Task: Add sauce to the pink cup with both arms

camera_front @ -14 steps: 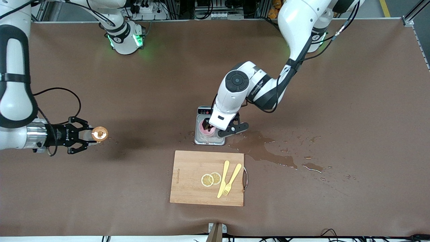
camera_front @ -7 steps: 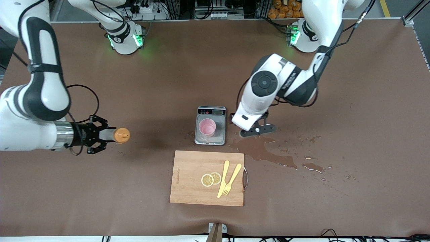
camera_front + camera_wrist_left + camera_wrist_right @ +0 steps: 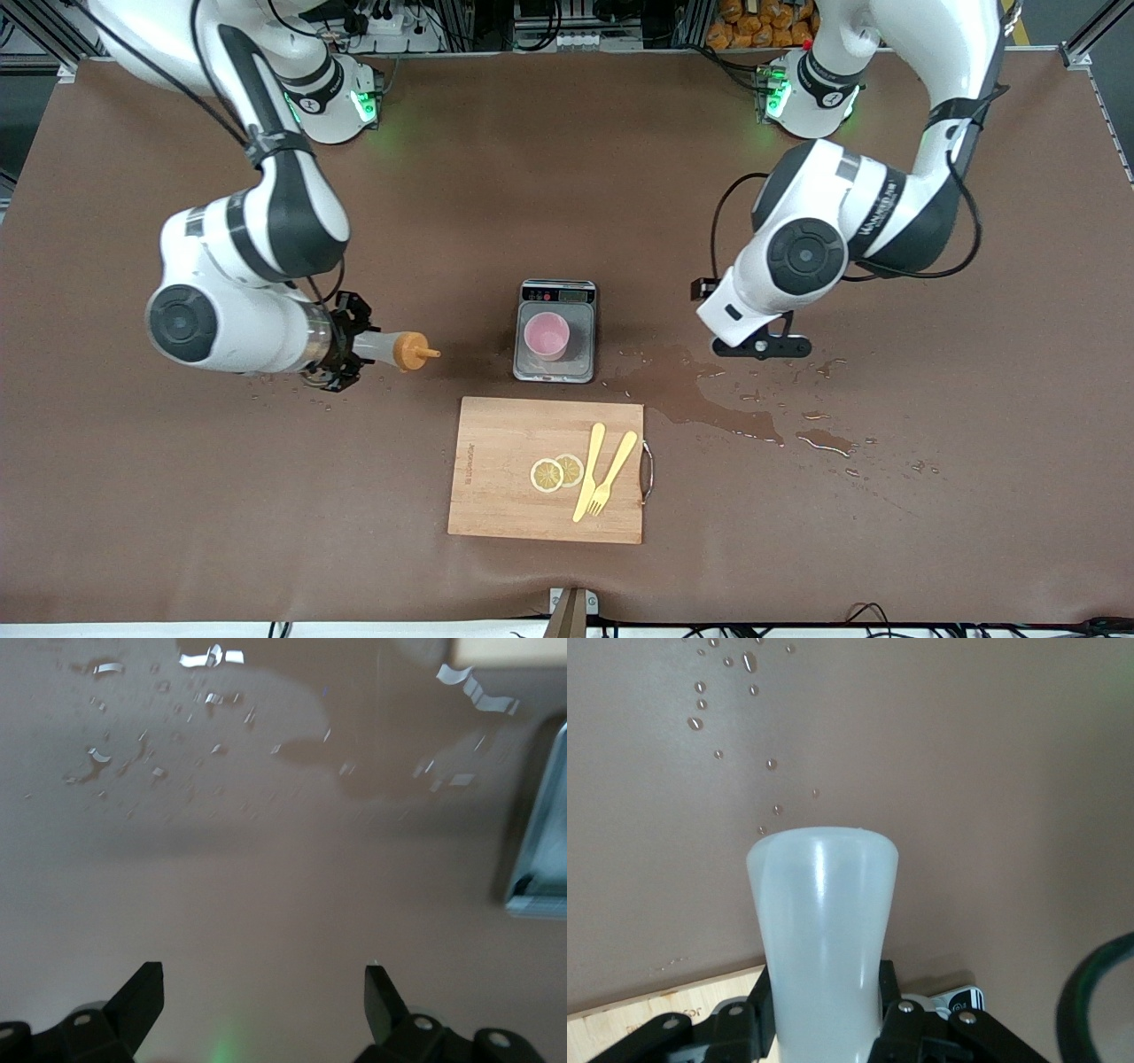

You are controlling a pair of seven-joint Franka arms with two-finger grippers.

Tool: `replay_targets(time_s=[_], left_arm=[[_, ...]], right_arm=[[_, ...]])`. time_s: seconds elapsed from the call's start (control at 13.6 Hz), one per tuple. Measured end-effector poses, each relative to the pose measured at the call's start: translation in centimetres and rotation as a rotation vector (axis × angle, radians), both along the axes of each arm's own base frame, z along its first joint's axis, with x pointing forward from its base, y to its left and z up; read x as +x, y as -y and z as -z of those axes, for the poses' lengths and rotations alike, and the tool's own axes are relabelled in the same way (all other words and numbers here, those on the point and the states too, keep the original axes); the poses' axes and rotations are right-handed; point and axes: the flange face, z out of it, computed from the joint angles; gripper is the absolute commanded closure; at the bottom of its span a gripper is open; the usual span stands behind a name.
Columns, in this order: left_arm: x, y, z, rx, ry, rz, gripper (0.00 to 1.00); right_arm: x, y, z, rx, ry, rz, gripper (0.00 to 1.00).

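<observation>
Two grippers show: the right gripper (image 3: 354,347) pinches the sauce bottle (image 3: 394,349) by its body, held sideways over the table (image 3: 567,195), orange nozzle toward the pink cup (image 3: 546,336) on the scale (image 3: 555,332). The left gripper (image 3: 764,346), fingers spread and empty, hangs over the spill (image 3: 700,399).

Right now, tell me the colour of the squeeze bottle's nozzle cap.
Orange. The nozzle cap on the sauce bottle shows best in the front view.

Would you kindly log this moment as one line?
right tool: shut on sauce, nozzle toward pink cup | left tool: open, over spill | cup: on scale
</observation>
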Motion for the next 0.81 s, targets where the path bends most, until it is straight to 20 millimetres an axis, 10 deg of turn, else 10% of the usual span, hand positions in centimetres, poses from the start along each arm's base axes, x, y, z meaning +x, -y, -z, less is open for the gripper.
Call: replay_targets(time_s=[0.81], left_arm=[[-0.3, -12.6, -2.9, 0.099, -0.218, 0.106, 0.00]], right_arm=[[-4.0, -11.7, 2.9, -0.379, 0.003, -0.066, 0.59]])
